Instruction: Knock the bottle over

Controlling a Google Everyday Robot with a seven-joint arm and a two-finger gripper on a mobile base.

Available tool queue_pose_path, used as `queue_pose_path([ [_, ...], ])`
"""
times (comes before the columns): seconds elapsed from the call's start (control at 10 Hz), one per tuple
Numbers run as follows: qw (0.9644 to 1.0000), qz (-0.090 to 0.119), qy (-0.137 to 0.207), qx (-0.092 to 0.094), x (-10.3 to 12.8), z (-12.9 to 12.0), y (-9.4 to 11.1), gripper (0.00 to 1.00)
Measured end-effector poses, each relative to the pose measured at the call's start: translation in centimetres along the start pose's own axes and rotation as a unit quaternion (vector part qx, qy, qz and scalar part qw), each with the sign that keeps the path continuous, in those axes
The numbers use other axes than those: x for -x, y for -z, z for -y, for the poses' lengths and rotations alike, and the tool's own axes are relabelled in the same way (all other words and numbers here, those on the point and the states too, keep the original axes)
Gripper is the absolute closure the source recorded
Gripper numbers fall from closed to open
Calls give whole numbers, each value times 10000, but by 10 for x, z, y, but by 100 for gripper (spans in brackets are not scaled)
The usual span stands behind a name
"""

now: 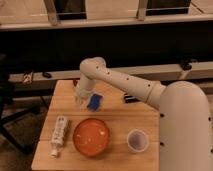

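Whether my pincer [82, 98], behind the orange bowl [91, 137], is spread I cannot tell; it might shove the blue packet [94, 102] and miss the bottle [76, 89].

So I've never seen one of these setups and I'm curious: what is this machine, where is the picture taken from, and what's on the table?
There is one picture, taken from above and looking down over the robot's own bulky white body at the right. The robot is a wheeled machine with a single white arm, which reaches left across a small wooden table. Its gripper, the two-fingered hand, hangs low over the table's back left part.

Next to the gripper is a small blue thing. A red-topped thing peeks out behind the gripper. It may be the bottle, but it is mostly hidden.

Nearer the camera are an orange bowl, a white cup and a long whitish container lying flat.

I can't tell whether anything is held.
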State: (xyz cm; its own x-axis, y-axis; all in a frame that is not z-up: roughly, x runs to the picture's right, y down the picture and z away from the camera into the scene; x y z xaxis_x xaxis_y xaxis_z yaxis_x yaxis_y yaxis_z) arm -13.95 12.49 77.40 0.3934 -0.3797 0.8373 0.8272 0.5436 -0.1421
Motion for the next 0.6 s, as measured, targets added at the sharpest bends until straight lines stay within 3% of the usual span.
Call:
queue_pose_path([
  [0.2,10000,-3,-28,3,-6,-14,8,99],
  [0.6,10000,10,-37,8,-6,-19,14,99],
])
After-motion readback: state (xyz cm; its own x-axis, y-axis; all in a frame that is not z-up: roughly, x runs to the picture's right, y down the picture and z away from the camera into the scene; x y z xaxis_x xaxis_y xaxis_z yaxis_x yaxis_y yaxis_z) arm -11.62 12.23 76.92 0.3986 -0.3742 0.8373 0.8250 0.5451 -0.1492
